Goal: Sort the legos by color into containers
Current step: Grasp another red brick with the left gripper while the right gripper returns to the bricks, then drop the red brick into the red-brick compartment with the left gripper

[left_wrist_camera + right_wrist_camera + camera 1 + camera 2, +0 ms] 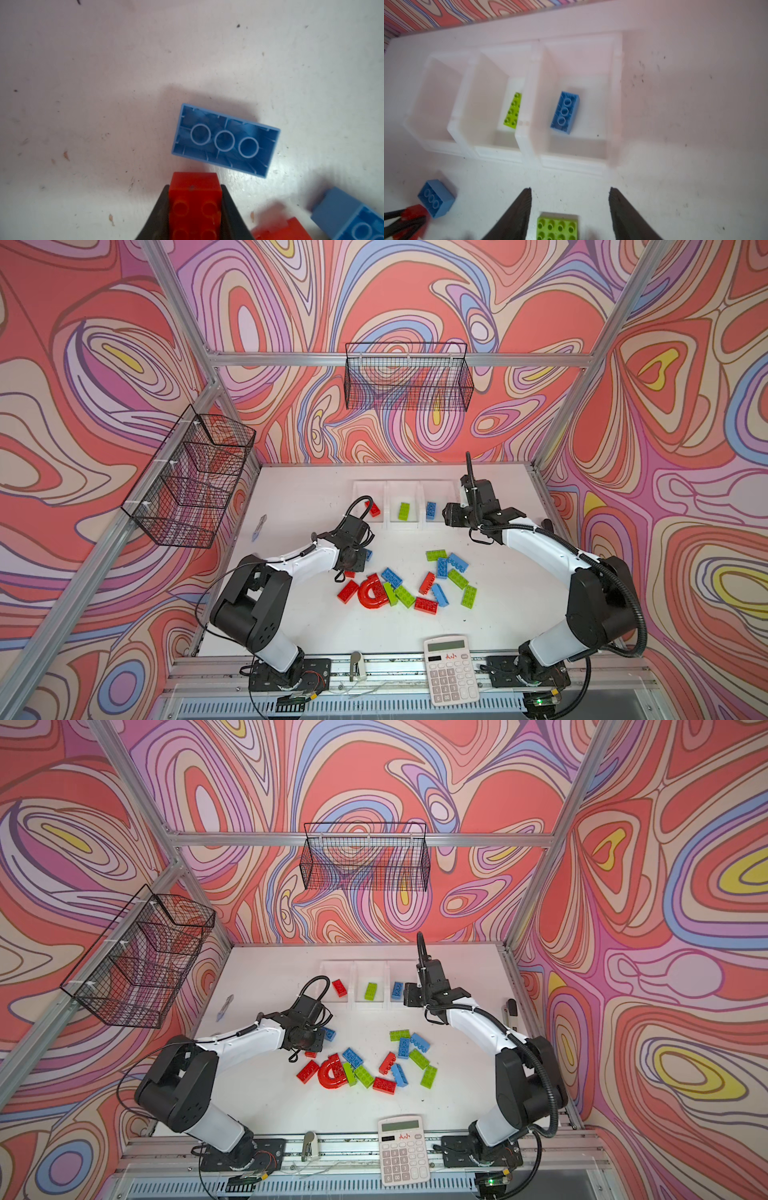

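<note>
My left gripper (pixel 195 187) is shut on a red brick (pixel 194 207), its fingers pressed against both long sides, low over the table. An upside-down blue brick (pixel 225 141) lies just beyond it. The three white containers (pixel 533 62) stand in a row at the back, holding one red lego (pixel 372 508), one green lego (pixel 403 511) and one blue lego (pixel 431 510). My right gripper (pixel 570 189) hangs open in front of the bins, above a green brick (pixel 557 226). The loose legos (pixel 415 585), with a red arch (pixel 371 593), lie mid-table.
A calculator (pixel 451 670) rests on the front rail. Black wire baskets hang on the back wall (pixel 407 381) and the left wall (pixel 191 481). A small grey-blue tool (pixel 258 527) lies at the table's left, and a black marker (pixel 512 1006) at its right edge.
</note>
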You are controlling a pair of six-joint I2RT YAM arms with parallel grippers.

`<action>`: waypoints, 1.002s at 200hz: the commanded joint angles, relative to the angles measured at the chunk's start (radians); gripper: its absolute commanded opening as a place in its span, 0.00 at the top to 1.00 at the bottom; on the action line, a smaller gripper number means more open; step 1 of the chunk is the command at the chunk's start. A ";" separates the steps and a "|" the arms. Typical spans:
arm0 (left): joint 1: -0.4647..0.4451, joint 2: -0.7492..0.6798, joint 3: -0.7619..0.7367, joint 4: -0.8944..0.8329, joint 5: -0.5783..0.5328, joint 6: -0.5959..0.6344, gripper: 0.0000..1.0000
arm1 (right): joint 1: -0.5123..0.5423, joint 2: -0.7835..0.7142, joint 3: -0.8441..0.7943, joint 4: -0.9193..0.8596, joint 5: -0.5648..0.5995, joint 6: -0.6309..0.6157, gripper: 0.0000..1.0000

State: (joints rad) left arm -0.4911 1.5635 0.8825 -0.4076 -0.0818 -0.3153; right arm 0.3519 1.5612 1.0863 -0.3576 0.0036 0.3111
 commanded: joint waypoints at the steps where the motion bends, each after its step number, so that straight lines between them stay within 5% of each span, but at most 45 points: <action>1: -0.004 -0.108 0.003 -0.048 -0.026 0.003 0.78 | -0.002 -0.049 -0.055 -0.092 0.001 -0.014 0.36; 48: 0.002 -0.105 0.187 -0.073 -0.029 0.076 0.79 | -0.002 -0.121 -0.152 -0.126 -0.007 0.015 0.36; 147: 0.094 0.477 0.819 -0.134 -0.061 0.125 0.77 | -0.002 -0.240 -0.274 -0.193 0.014 0.063 0.34; 171: 0.096 0.533 0.864 -0.123 -0.058 0.118 0.65 | -0.002 -0.250 -0.297 -0.182 -0.001 0.074 0.34; 200: 0.095 0.537 0.874 -0.114 -0.059 0.103 0.33 | -0.001 -0.244 -0.312 -0.170 -0.021 0.074 0.34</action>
State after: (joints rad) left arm -0.3927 2.1075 1.7210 -0.4980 -0.1322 -0.2108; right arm 0.3527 1.3262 0.7940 -0.5278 -0.0074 0.3737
